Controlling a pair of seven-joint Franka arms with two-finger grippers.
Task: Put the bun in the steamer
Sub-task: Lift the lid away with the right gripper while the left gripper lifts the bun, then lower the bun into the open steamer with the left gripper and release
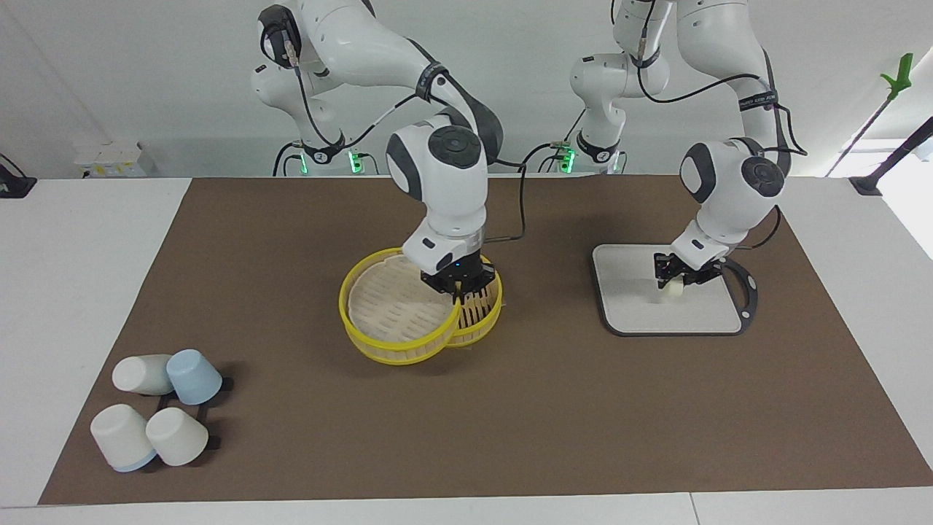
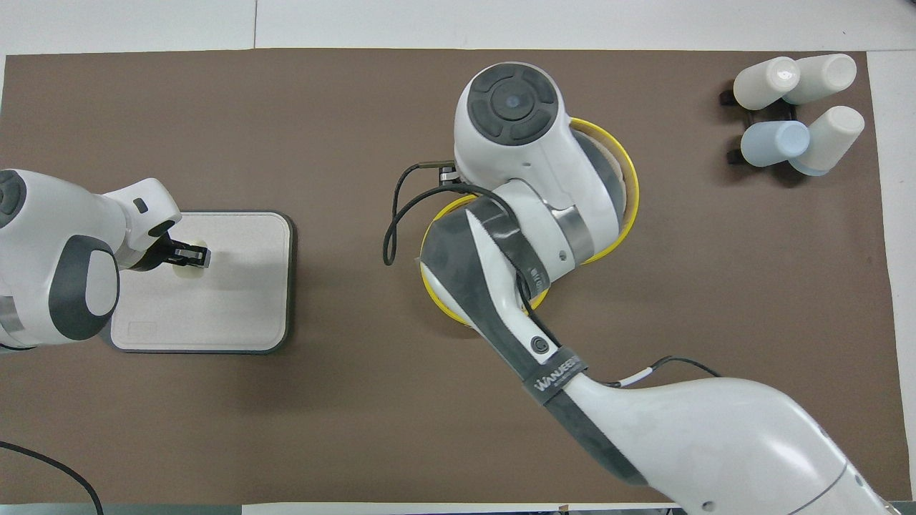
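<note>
I see the right pincer (image 1: 459, 290) clamped on the yellow rim of the steamer's top tier (image 1: 397, 317). That tier hangs tilted, slid off toward the right arm's end of the table, still overlapping the base tier (image 1: 482, 313). The base tier sits on the brown mat (image 1: 510, 408) near the table's middle. In the overhead view the right arm covers most of both tiers, only yellow rim arcs showing (image 2: 621, 229).

My left pincer (image 1: 684, 278) is closed on the bun (image 1: 674, 289), over the grey board (image 1: 656, 310). I cannot tell if the bun is clear of the board or still touching it. Overhead, the bun (image 2: 187, 269) peeks out pale between the black fingers (image 2: 192, 253), over the middle of the board.

The board lies on the mat toward the left arm's end, in the half of the table nearer the robots.

Four cups (image 1: 157, 415) lie tipped in a cluster at the mat's corner, the right arm's end, by the table edge farthest from the robots. One is blue (image 1: 193, 375), the rest are white.
</note>
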